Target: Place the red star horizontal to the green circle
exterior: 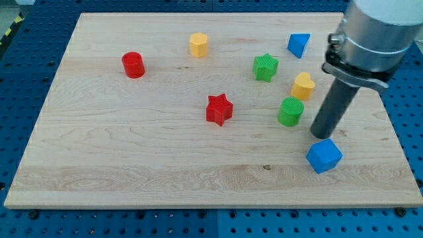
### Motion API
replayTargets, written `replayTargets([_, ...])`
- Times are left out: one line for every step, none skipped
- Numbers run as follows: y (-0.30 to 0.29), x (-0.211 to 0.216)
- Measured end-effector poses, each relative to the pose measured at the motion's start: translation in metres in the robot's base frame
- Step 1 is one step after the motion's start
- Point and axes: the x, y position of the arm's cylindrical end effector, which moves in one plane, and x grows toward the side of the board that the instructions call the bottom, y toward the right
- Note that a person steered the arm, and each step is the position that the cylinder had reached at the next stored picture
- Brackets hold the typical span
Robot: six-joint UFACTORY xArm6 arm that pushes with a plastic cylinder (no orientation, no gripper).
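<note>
The red star (pixel 219 109) lies near the middle of the wooden board (pixel 132 158). The green circle, a short cylinder (pixel 291 111), stands to the star's right at almost the same height in the view. My tip (pixel 324 134) is at the end of the dark rod, just right of and slightly below the green circle, apart from it. It is directly above the blue cube (pixel 324 156) in the view. The star is far to the left of my tip.
A green star (pixel 266 67), a yellow heart (pixel 303 86) and a blue triangle (pixel 298 44) lie above the green circle. A yellow hexagon (pixel 198 44) sits at the top middle, a red cylinder (pixel 133 65) at the left. The board's right edge is close to my rod.
</note>
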Motion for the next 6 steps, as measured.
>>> replayTargets([-0.007, -0.007])
replayTargets([-0.021, -0.018])
replayTargets([-0.052, -0.035])
replayTargets([-0.065, -0.035])
replayTargets([-0.079, 0.015])
replayTargets([-0.14, 0.037])
